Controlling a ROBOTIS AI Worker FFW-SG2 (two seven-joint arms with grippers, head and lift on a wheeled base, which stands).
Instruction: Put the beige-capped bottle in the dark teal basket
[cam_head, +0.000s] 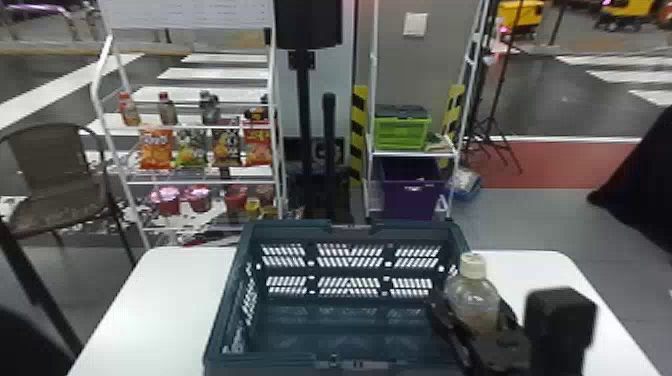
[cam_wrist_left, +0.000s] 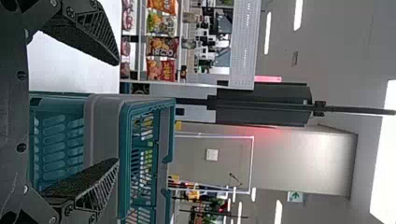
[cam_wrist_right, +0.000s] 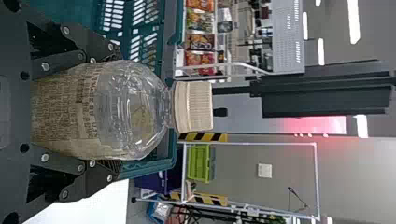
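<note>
Right wrist view: I have the beige-capped bottle upright in my right claw, whose fingers clasp its labelled body, where I'd hold it, since the clear plastic looks slick and likely to dent, with the dark teal basket at the claw's left.

White ceiling lights glare in both wrist views, and a red glow spreads over the grey wall. In the head view the surface looks brilliantly bright, the basket darker inside. Small highlights glint on the bottle, along its clear shoulder.
</note>
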